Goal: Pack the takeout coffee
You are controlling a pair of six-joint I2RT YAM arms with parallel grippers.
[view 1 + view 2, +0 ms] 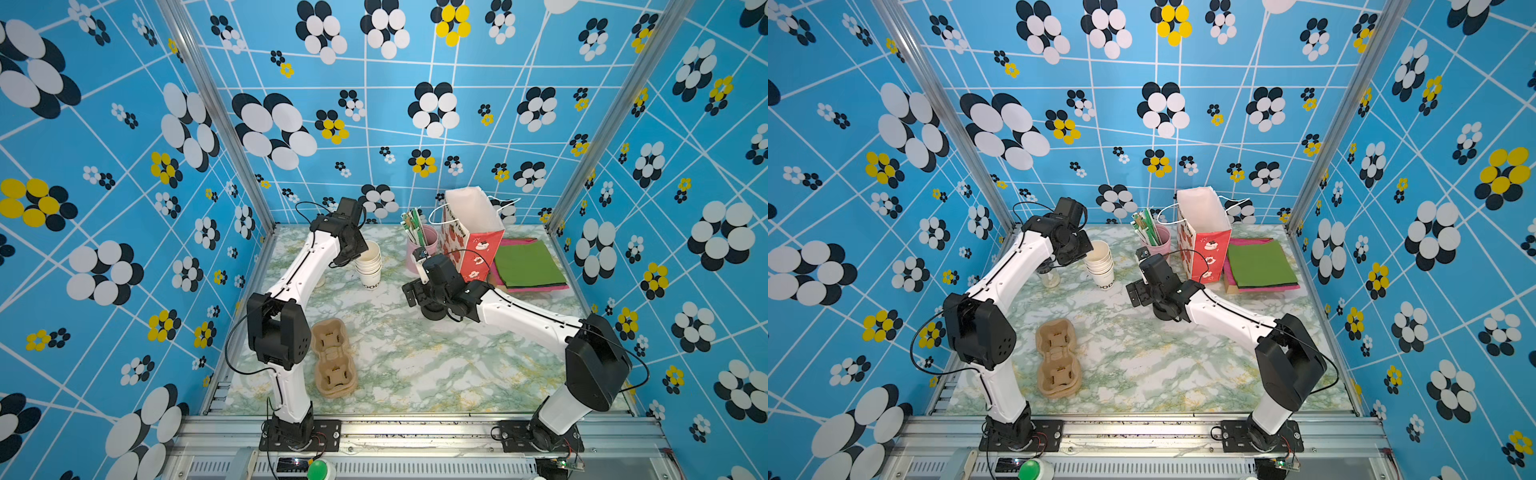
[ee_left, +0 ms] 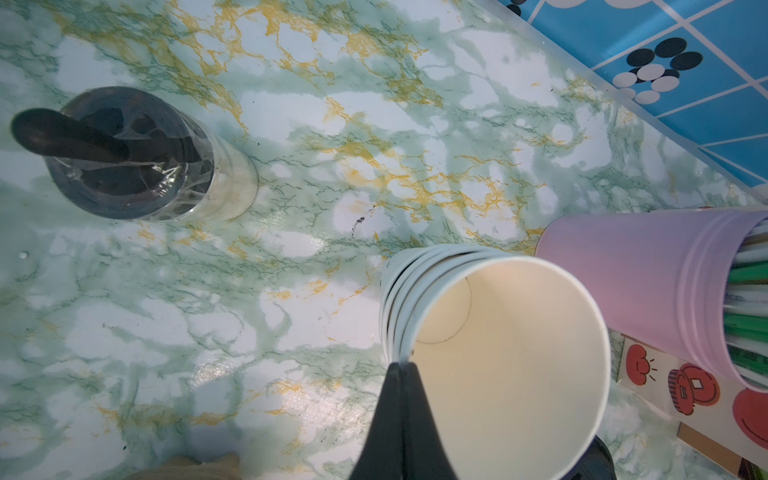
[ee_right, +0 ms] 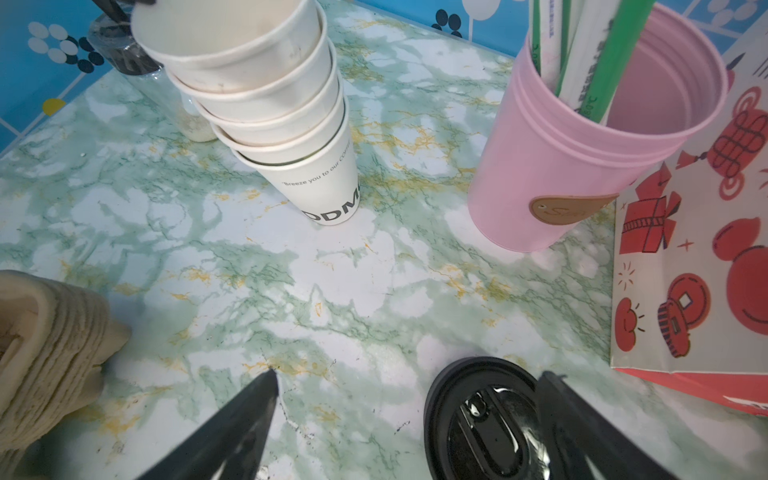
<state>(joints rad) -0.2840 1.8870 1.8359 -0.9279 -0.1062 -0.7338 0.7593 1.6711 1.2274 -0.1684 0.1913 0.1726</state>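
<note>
Gripping the top cup [image 2: 519, 353], left jaws closed; right wrist view alone shows right jaws open astride a black lid [image 3: 482, 419]; bench [image 1: 415, 365] front roomy.

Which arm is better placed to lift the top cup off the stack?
Left: the left gripper is shut on the rim of the top cup; the right gripper hangs open by the black lids, apart from it.
</note>
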